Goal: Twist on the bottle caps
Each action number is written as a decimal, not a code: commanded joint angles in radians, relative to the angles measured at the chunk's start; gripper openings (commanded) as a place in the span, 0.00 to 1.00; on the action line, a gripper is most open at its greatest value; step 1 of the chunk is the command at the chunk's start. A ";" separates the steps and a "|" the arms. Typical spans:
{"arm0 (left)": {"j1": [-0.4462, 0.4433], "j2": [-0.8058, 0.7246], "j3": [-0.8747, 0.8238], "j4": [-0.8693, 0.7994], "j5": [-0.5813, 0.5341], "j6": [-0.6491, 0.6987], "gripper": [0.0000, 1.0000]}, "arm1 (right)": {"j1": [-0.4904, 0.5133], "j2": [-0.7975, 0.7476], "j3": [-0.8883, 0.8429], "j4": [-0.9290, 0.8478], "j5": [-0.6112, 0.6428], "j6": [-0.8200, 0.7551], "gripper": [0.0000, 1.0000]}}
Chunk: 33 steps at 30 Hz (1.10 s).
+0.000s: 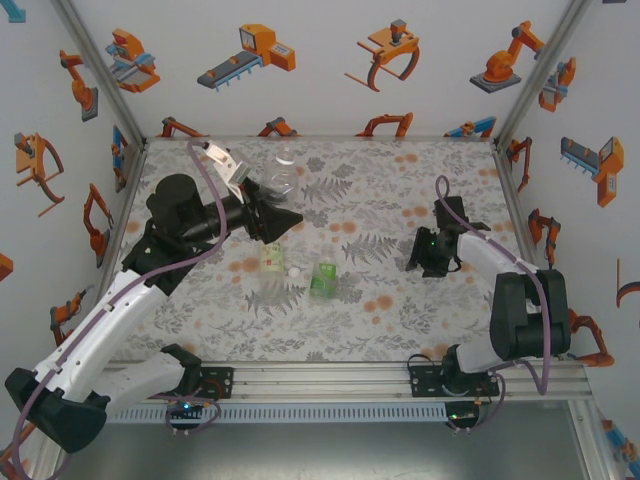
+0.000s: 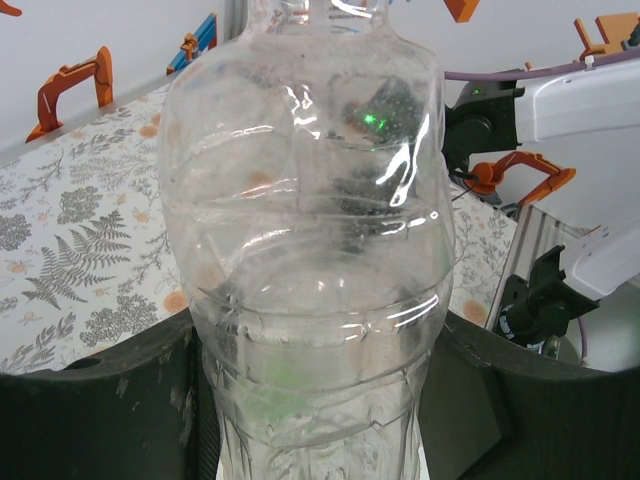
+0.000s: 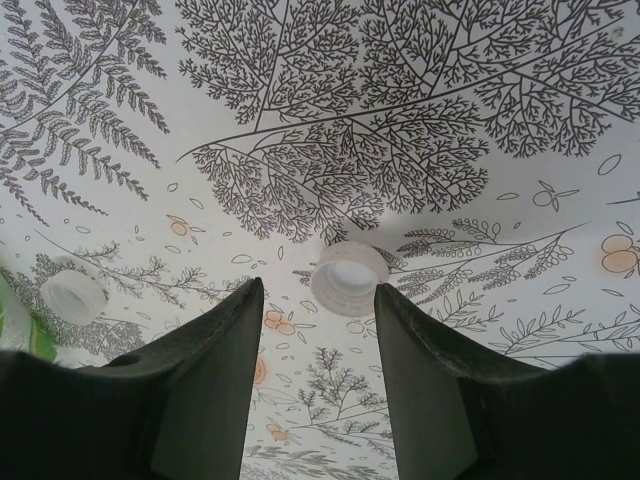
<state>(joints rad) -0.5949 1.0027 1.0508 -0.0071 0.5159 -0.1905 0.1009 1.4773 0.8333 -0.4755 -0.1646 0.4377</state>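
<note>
My left gripper (image 1: pixel 275 212) (image 2: pixel 315 400) is shut on the unlabelled clear bottle (image 2: pixel 305 220) (image 1: pixel 284 182). The bottle's body sits between the dark fingers (image 2: pixel 100 400) and its neck runs out of the top of the left wrist view. On the table lie the yellow-label bottle (image 1: pixel 272 258) and the green-label bottle (image 1: pixel 323 280), with a white cap (image 1: pixel 295 271) between them. My right gripper (image 1: pixel 430 258) (image 3: pixel 315 300) is open just above the table. A white cap (image 3: pixel 348 277) lies open side up just past its fingertips, close to the right finger. A second cap (image 3: pixel 73 297) lies far left.
The fern-print table (image 1: pixel 400 310) is walled on three sides by panels with orange robot pictures. An aluminium rail (image 1: pixel 330 385) carrying both arm bases runs along the near edge. A sliver of green label (image 3: pixel 14 322) shows at the left edge of the right wrist view.
</note>
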 commanded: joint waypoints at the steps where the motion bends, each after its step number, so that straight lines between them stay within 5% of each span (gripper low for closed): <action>1: 0.003 -0.022 -0.009 0.043 0.000 -0.013 0.00 | 0.005 0.011 -0.010 0.012 0.014 0.015 0.48; 33: 0.003 -0.001 -0.003 0.059 0.011 -0.019 0.00 | 0.005 -0.043 0.029 -0.066 0.044 0.013 0.48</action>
<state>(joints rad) -0.5949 1.0050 1.0508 0.0113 0.5163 -0.1944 0.1009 1.4631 0.8318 -0.4988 -0.1551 0.4484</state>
